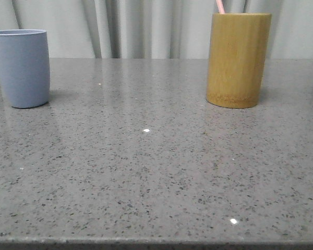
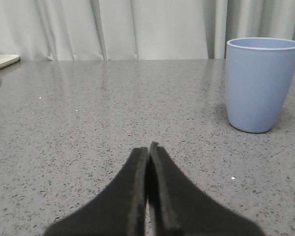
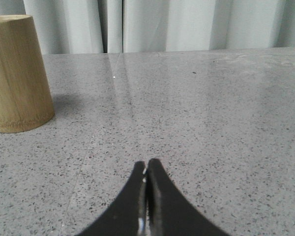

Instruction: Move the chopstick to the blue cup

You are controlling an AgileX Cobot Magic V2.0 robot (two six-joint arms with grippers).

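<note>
The blue cup (image 1: 22,67) stands upright at the far left of the table; it also shows in the left wrist view (image 2: 259,83). A pale pink chopstick (image 1: 220,6) sticks out of the top of the bamboo holder (image 1: 236,60) at the far right; only its upper tip shows. The bamboo holder also shows in the right wrist view (image 3: 17,73). My left gripper (image 2: 148,148) is shut and empty, low over the table, well short of the blue cup. My right gripper (image 3: 146,164) is shut and empty, apart from the holder. Neither gripper shows in the front view.
The grey speckled stone table (image 1: 156,172) stretches between the cup and the holder. Pale curtains (image 1: 146,26) hang behind its far edge. A flat pale object (image 2: 1,61) lies at the table's edge in the left wrist view.
</note>
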